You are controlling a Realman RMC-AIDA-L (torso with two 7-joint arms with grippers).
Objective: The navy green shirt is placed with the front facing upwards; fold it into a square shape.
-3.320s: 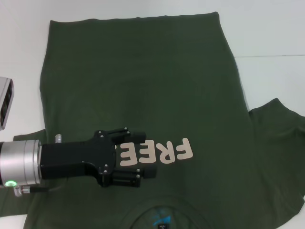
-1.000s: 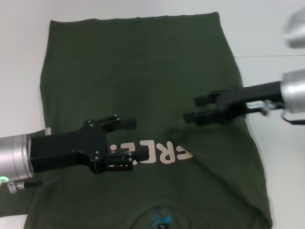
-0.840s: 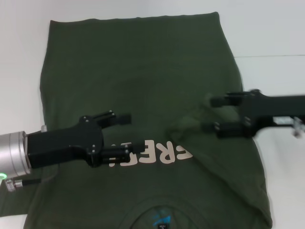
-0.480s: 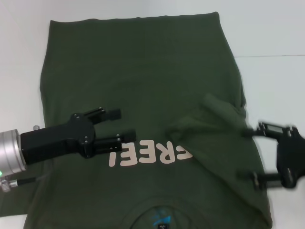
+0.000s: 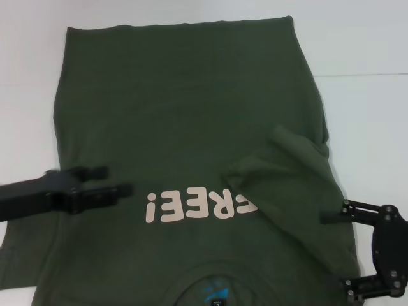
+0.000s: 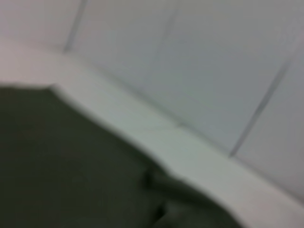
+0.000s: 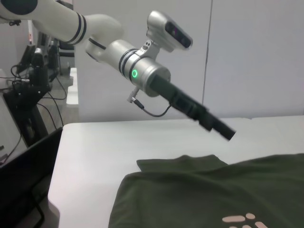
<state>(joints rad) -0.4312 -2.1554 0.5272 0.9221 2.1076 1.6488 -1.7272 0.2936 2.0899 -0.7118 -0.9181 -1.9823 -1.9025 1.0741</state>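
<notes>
Shirt: the navy green shirt point(image 5: 185, 108) lies flat on the white tabletop point(image 5: 363, 102), collar at 6 o'clock, hem at 12, lettering point(image 5: 201, 207) across the chest.
Sleeve: the right sleeve point(image 5: 287, 172) is folded in over the body, bunched at 4 o'clock.
Left end effector point(image 5: 118, 182): at 9 o'clock over the shirt's edge, fingers wide apart, holding nothing.
Right end effector point(image 5: 335, 252): at 5 o'clock off the shirt's side, fingers spread wide, empty.
Right wrist view only: the left arm point(image 7: 142, 71) reaching above the cloth, green light on, well clear of the tabletop.
Left wrist view only: dark cloth against a pale wall.
Open room: bare tabletop at 3 o'clock and along 12.
</notes>
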